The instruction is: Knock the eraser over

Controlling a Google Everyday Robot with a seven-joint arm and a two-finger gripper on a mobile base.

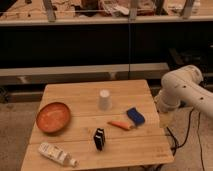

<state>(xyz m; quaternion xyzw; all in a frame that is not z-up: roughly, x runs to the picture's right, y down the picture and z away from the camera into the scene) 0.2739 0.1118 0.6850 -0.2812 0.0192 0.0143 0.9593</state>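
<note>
I count six things on the wooden counter (75, 92), one of each. The eraser (99, 138) is a single small black block standing upright near the front edge, a little left of the middle, with bare wood all around it. Nothing touches it.

Behind it, towards the middle of the counter, stands one white cup (104, 99), upright. To the left lies one round orange bowl (53, 116). In the front left corner one white bottle (56, 154) with a label lies on its side, slanted, well apart from the eraser. To the right of the eraser there is one blue sponge (135, 116), lying at an angle, and one short orange stick (120, 124) just beside the sponge's near end, between the sponge and the eraser.

My one arm (182, 87) is white and bent, off the counter's right side. My hand (165, 116) seems to hang at the arm's lower end, just past the counter's right edge, though from here it is hard to make out. Its fingers are spread wide and hold nothing. It is well apart from the eraser, with the sponge and the stick lying between them.
</note>
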